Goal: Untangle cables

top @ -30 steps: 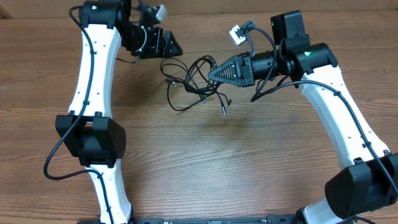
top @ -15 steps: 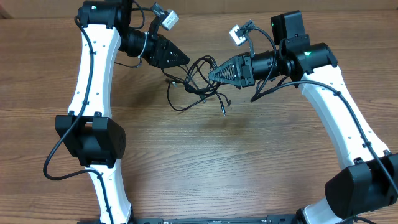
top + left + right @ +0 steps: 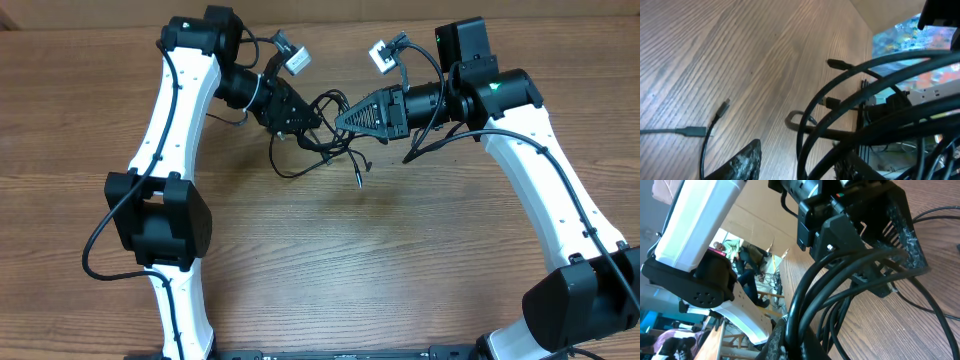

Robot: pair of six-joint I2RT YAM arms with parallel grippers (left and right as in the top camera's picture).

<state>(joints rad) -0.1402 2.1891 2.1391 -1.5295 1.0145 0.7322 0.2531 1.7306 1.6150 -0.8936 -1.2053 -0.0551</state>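
Observation:
The cables are thin black cords hanging in a tangle above mid-table, with one plug end trailing toward the front. My right gripper is shut on a bunch of strands at the tangle's right side. The right wrist view shows those cables pinched between the fingers of the right gripper. From the left, my left gripper reaches into the tangle. In its wrist view the left gripper is open with cable loops passing between the fingers. Bare wood shows beside the left fingertip.
A loose cord with a plug hangs above the wooden table. The two gripper tips sit only a few centimetres apart. Both arm bases stand near the front edge. The left gripper's body shows in the upper middle of the right wrist view.
The left arm has swung right from the table's back left, bringing its gripper up to the tangle, and its jaws have narrowed. The right arm and its hold have not moved.

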